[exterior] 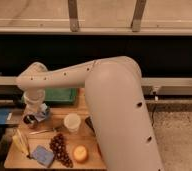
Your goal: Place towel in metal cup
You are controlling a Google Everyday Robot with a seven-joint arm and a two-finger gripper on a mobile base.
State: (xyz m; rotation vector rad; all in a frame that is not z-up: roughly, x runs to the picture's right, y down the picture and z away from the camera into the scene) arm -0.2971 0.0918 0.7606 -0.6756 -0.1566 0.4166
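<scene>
My gripper (35, 111) hangs from the white arm (64, 75) over the left part of the wooden table (89, 162). A small dark metal cup (29, 120) stands just below and left of it. A pale, bluish crumpled thing, apparently the towel (43, 114), lies right beside the cup under the gripper. I cannot tell whether the towel is held or touches the cup.
A green tray (61, 95) sits at the table's back. A white cup (71, 121), dark grapes (59, 147), an orange fruit (80, 153), a blue sponge (42, 155) and a banana (21, 142) lie in front. My arm's bulk covers the table's right side.
</scene>
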